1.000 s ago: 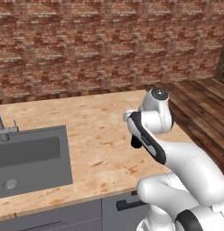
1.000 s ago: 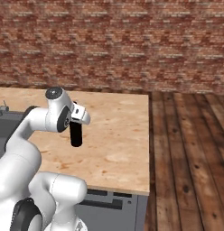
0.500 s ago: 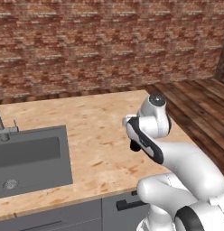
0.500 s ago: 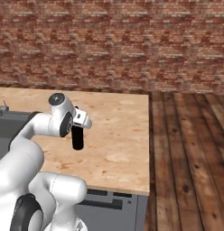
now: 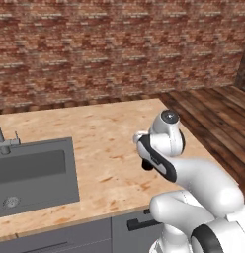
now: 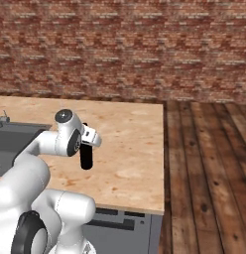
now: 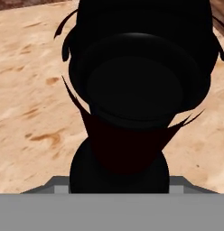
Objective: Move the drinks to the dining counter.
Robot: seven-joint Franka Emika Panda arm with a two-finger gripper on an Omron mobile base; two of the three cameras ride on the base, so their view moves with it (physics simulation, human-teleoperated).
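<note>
My tool [image 6: 86, 145] is clamped on the black wine bottle [image 6: 86, 157], holding it upright just over the wood surface [image 6: 130, 149] beside the sink [image 5: 35, 173], so it can land standing.

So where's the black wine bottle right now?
The black wine bottle hangs upright in the gripper over the wood counter, right of the sink, near the counter's front edge.
</note>
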